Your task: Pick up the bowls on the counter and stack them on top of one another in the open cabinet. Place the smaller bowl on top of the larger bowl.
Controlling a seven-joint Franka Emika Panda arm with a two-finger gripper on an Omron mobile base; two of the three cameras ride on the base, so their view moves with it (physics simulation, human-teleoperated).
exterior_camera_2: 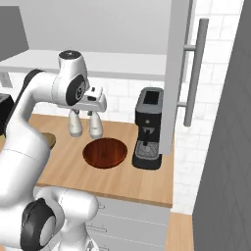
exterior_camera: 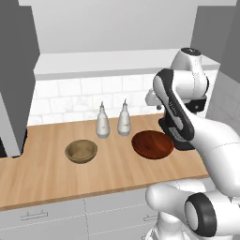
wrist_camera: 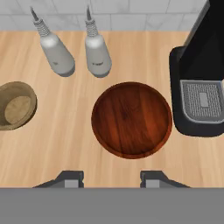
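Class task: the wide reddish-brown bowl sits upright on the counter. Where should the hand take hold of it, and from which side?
Probably on the rim of the larger bowl, coming from above, one finger inside the wall and one outside. It is wide, shallow and open upward, too broad to span. The side nearest the hand looks freest: the coffee machine and bottles crowd the others.

glossy reddish-brown larger bowl (wrist_camera: 131,119) (wood-grained), tan-olive smaller bowl (wrist_camera: 15,106), light-brown plank counter (wrist_camera: 70,131), two white bottles (wrist_camera: 97,52)
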